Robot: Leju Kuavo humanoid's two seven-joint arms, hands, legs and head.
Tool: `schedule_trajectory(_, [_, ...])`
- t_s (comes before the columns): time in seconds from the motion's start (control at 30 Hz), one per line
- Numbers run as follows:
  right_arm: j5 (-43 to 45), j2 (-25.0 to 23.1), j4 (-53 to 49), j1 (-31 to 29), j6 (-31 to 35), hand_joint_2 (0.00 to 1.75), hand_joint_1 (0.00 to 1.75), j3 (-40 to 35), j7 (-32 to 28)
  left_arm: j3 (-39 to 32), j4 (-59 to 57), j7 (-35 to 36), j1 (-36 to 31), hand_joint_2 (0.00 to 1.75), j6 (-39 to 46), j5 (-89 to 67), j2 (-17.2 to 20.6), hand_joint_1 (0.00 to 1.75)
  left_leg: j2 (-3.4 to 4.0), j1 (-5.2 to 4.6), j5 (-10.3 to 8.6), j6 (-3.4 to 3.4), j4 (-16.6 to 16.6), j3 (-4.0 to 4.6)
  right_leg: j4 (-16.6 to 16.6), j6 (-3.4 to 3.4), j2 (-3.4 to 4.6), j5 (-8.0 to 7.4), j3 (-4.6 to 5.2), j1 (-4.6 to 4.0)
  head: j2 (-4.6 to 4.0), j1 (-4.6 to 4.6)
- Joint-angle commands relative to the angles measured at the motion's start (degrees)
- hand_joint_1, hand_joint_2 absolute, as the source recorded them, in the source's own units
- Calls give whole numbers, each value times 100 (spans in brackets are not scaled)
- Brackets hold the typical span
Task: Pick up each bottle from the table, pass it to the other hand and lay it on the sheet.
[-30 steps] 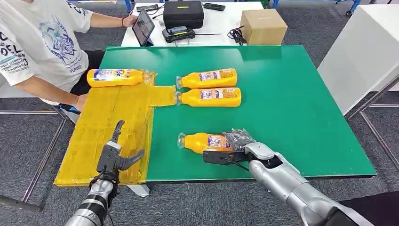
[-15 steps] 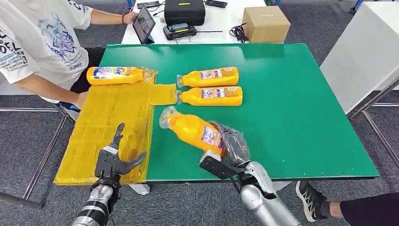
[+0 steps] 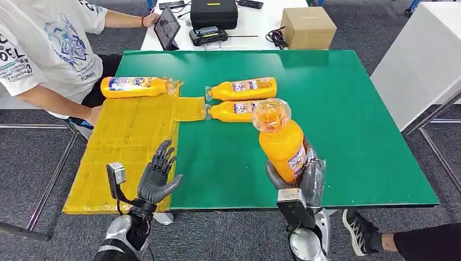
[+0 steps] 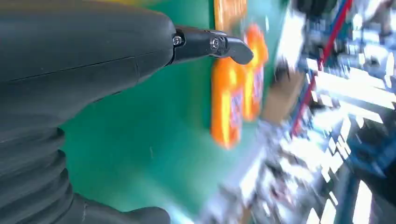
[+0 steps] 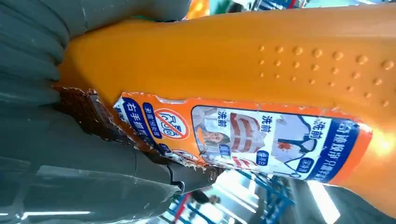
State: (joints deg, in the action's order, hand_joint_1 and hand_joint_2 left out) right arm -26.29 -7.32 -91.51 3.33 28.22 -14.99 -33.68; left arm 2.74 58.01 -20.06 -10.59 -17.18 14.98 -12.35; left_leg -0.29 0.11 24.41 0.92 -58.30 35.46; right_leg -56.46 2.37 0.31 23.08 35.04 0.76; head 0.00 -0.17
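The right hand [image 3: 301, 176] wraps its dark fingers around the lower body of an orange plastic bottle [image 3: 280, 138], holding it upright above the near edge of the green table [image 3: 353, 119], clear-wrapped cap end toward the camera. Up close, the bottle's side carries rows of small raised dots and a glossy printed label with a torn edge. The left hand [image 3: 156, 176] is raised over the table's near edge beside the yellow sheet [image 3: 122, 147], fingers spread, holding nothing. One more bottle [image 3: 136, 87] lies on the sheet's far end; two lying bottles [image 3: 242, 100] rest side by side on the table. A person [image 3: 46, 51] in a white printed shirt sits at the far left.
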Motion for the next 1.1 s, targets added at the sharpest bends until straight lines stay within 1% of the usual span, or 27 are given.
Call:
schedule_trajectory(0.03, [313, -500, 1236, 71, -345, 175, 175, 281, -226, 1112, 705, 211, 227, 175, -206, 485, 382, 0, 6, 6, 8, -7, 8, -25, 9, -9, 3, 6, -24, -8, 0, 0])
schedule_trajectory(0.07, [311, -540, 1361, 55, -303, 175, 175, 245, -313, 1161, 755, 207, 239, 175, -192, 490, 387, 0, 6, 6, 5, -6, 8, -20, 9, -7, 4, 4, -19, -8, 0, 0])
schedule_trajectory(0.1, [313, -556, 1388, 48, -293, 175, 175, 236, -327, 1170, 763, 206, 240, 175, -188, 493, 383, 0, 10, 8, 10, -8, 10, -35, 12, -11, 5, 8, -33, -12, 0, 0])
schedule_trajectory(0.13, [302, -553, 1521, 1, -286, 175, 175, 183, -343, 1225, 793, 172, 223, 175, -173, 457, 410, 0, 6, 6, 6, -6, 9, -23, 9, -8, 3, 5, -22, -10, 0, 0])
schedule_trajectory(0.17, [375, -592, 1595, -26, -328, 175, 175, 168, -328, 1248, 799, 121, 214, 175, -106, 404, 409, 0, 8, 7, 11, -8, 10, -36, 10, -12, 2, 10, -35, -12, 0, 0])
schedule_trajectory(0.3, [424, -698, 1928, -150, -445, 175, 175, -7, -330, 1327, 820, 135, 222, 175, -72, 373, 389, 0, 14, 5, 4, -4, 8, -19, 7, -7, 10, 2, -15, -8, 0, 0])
schedule_trajectory(0.33, [456, -749, 2191, -285, -487, 175, 175, -156, -331, 1381, 828, 91, 220, 175, 12, 267, 405, 0, 15, 8, 9, -6, 9, -29, 9, -10, 10, 6, -27, -10, 0, 0])
schedule_trajectory(0.37, [449, -760, 2354, -373, -543, 175, 175, -330, -314, 1380, 832, 68, 215, 175, 89, 226, 384, 0, 15, 8, 6, -5, 9, -23, 7, -8, 12, 3, -20, -8, 0, 0])
schedule_trajectory(0.4, [449, -760, 2354, -373, -543, 175, 175, -330, -314, 1380, 832, 68, 215, 175, 89, 226, 384, 0, 23, 11, 10, -7, 9, -32, 10, -11, 18, 4, -28, -12, 0, 0])
schedule_trajectory(0.5, [433, -779, 2829, -591, -591, 175, 175, -718, -242, 1389, 845, 59, 208, 175, 149, 166, 373, 0, 15, 8, 4, -4, 6, -14, 5, -7, 12, 1, -12, -8, 0, 0])
schedule_trajectory(0.53, [421, -805, 2897, -615, -548, 175, 175, -742, -239, 1392, 849, 59, 205, 175, 154, 163, 368, 0, 25, 11, 9, -7, 10, -30, 11, -11, 19, 4, -27, -12, 0, 0])
schedule_trajectory(0.6, [421, -805, 2897, -615, -548, 175, 175, -742, -239, 1392, 849, 59, 205, 175, 154, 163, 368, 0, 14, 9, 4, -4, 7, -14, 6, -7, 10, 1, -13, -9, 0, 0])
schedule_trajectory(0.63, [407, -799, 2974, -654, -532, 175, 175, -796, -267, 1430, 851, 48, 198, 175, 142, 111, 394, 0, 22, 10, 11, -7, 9, -33, 8, -11, 15, 7, -30, -11, 0, -2])
schedule_trajectory(0.7, [437, -839, 3231, -877, -607, 175, 175, -1009, -273, 1467, 806, 75, 108, 175, 189, 48, 366, 0, 7, 9, 2, -4, 6, -12, 6, -7, 3, 2, -12, -9, 0, 2])
schedule_trajectory(0.73, [408, -885, 3356, -960, -619, 175, 175, -1099, -259, 1480, 784, 96, 84, 175, 212, 29, 357, 0, 11, 11, 8, -6, 9, -27, 8, -10, 4, 7, -26, -11, 0, 0])
schedule_trajectory(0.77, [371, -942, 3459, -1019, -604, 175, 175, -1180, -248, 1490, 757, 118, 73, 175, 221, 27, 341, 0, 14, 7, 5, -5, 6, -19, 5, -8, 7, 3, -16, -8, 0, 0])
schedule_trajectory(0.83, [367, -1038, 3759, -1194, -605, 175, 175, -1367, -210, 1523, 697, 202, 65, 175, 164, 97, 326, 0, 25, 10, 10, -7, 6, -30, 5, -11, 16, 5, -25, -11, 0, 0])
schedule_trajectory(0.9, [374, -1054, 3830, -1231, -613, 175, 175, -1411, -195, 1524, 686, 214, 71, 175, 129, 141, 328, 0, 13, 7, 2, -4, 6, -13, 3, -7, 6, 1, -10, -7, 0, 0])
schedule_trajectory(0.93, [367, -1067, 3887, -1252, -597, 175, 175, -1443, -193, 1517, 678, 226, 81, 175, 96, 183, 337, 0, 11, 9, 6, -6, 7, -25, 5, -11, 3, 6, -24, -10, 0, 2])
schedule_trajectory(1.0, [362, -1064, 4002, -1303, -614, 175, 175, -1525, -194, 1518, 677, 251, 78, 175, 34, 261, 361, 0, 8, 5, 2, -4, 7, -13, 3, -6, 2, 3, -11, -5, 0, 2])
schedule_trajectory(1.03, [362, -1064, 4002, -1303, -614, 175, 175, -1525, -194, 1518, 677, 251, 78, 175, 34, 261, 361, 0, 14, 7, 8, -6, 9, -28, 6, -10, 6, 7, -25, -7, 0, 4])
schedule_trajectory(1.1, [362, -1064, 4002, -1303, -614, 175, 175, -1525, -194, 1518, 677, 251, 78, 175, 34, 261, 361, 0, 11, 5, 5, -6, 8, -20, 3, -8, 3, 7, -18, -5, 0, 2])
